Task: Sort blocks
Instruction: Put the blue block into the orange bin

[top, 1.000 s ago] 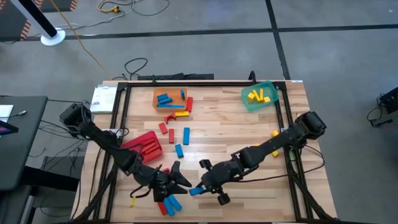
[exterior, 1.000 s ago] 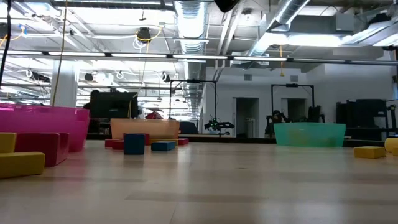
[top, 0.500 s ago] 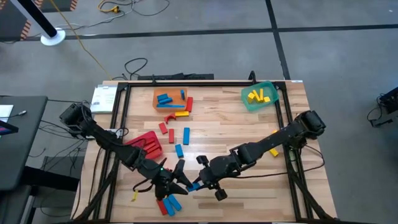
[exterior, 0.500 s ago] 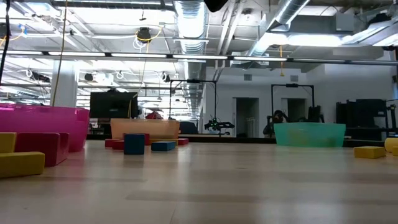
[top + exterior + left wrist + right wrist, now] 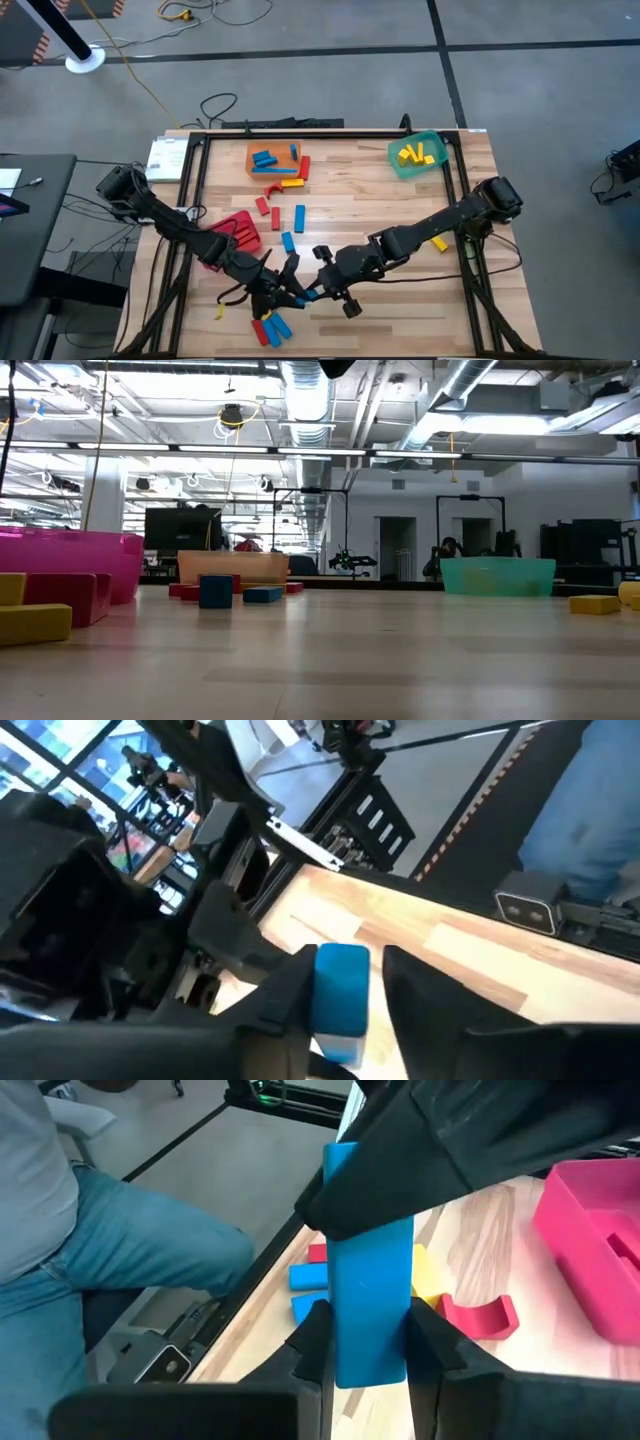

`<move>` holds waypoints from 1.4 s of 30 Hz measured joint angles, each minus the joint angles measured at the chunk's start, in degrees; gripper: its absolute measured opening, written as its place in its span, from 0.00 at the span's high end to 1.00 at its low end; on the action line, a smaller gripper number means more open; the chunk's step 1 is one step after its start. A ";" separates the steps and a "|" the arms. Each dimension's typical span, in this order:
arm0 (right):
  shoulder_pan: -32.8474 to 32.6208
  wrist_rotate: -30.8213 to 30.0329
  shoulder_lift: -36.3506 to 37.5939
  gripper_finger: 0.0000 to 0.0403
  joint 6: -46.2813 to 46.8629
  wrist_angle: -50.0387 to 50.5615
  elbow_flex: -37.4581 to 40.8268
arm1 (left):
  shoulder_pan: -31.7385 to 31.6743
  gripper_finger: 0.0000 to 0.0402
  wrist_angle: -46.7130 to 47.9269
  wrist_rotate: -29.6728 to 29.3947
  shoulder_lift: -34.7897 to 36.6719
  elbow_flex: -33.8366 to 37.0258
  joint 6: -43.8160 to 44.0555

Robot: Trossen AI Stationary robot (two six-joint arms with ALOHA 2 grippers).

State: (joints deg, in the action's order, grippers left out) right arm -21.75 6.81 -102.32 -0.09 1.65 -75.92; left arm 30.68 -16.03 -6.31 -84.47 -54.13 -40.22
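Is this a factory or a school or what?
Probably a robot lab or workshop. Bare ducts and pipes run under the ceiling, cables trail over the concrete floor, and a wooden table holds coloured sorting bins.

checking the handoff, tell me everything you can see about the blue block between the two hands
The blue block is a plain, smooth-faced rectangular bar of solid blue, with no markings. It is held above the table's near edge. The right hand is shut on one end, fingers flat against its sides. The left hand has its fingers on either side of the other end.
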 joint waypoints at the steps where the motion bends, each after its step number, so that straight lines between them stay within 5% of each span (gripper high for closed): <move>1: 0.10 0.00 0.00 0.80 -0.11 0.05 0.00 | 0.00 0.76 0.01 0.01 0.00 0.00 0.01; 6: 0.14 0.09 0.00 0.80 0.04 0.39 0.02 | 0.00 0.87 0.96 -0.04 0.00 0.00 -0.75; 13: 0.19 -0.86 0.00 0.78 0.01 2.08 0.02 | -0.01 0.86 2.48 -0.48 0.00 -0.02 -0.86; 22: 0.19 -5.90 -0.04 0.47 3.66 11.20 0.04 | 0.05 0.86 8.93 -5.15 1.99 -0.02 0.53; 28: -0.02 -8.54 -0.04 0.36 7.79 17.32 0.04 | -1.12 0.86 19.19 -15.90 6.59 -0.02 2.00; 35: -1.91 -10.03 -0.04 0.36 10.81 20.23 1.03 | -8.28 0.86 31.87 -24.06 13.54 -0.02 6.95; 42: -4.16 -11.52 -0.04 0.35 12.15 20.63 2.21 | -21.26 0.85 39.33 -25.26 17.96 -0.02 10.11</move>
State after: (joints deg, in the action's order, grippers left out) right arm -25.91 -4.71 -102.37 12.05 22.28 -73.71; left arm 9.42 23.31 -31.57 -66.51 -54.15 -30.11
